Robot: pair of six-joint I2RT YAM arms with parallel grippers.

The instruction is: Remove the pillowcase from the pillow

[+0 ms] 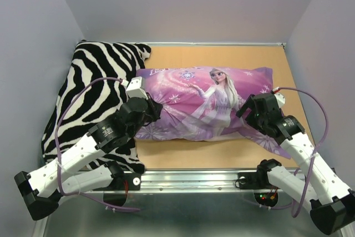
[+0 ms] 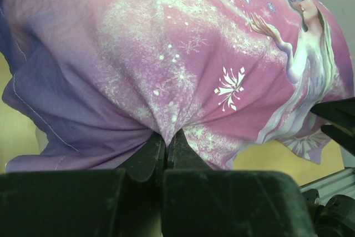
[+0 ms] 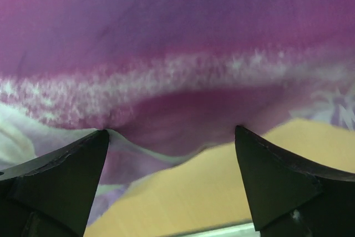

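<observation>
1. The pillowcase (image 1: 205, 104) lies across the middle of the table (image 1: 222, 156), long side running left to right. It is stuffed plump, and the pillow is hidden inside it in every view.
2. A zebra cushion (image 1: 89, 92) fills the table's left side. Its right edge is against the case's left end, and the left arm reaches across it.
3. The left gripper (image 1: 151, 109) sits at the case's near left part. The top view does not show how its jaws stand. The left wrist view does: they are pressed together on a pinch of pink fabric, with wrinkles fanning out from the pinch.
4. The right gripper (image 1: 247, 110) is at the case's near right edge, and its tips can be seen from above. The right wrist view shows the jaws spread wide and holding nothing. One tip touches a fold of the case; the other is over bare wood.
5. The left wrist view also catches the right gripper's dark tips at its right border, just beside the case's lower right corner.
6. From above, a loose flap of the case pokes out under the right arm — the wrist views are too close to show it whole.
7. A metal rail (image 1: 194, 178) runs along the near edge.
8. A purple cable (image 1: 69, 104) loops over the cushion.
9. Grey walls (image 1: 183, 4) close in the table.
</observation>
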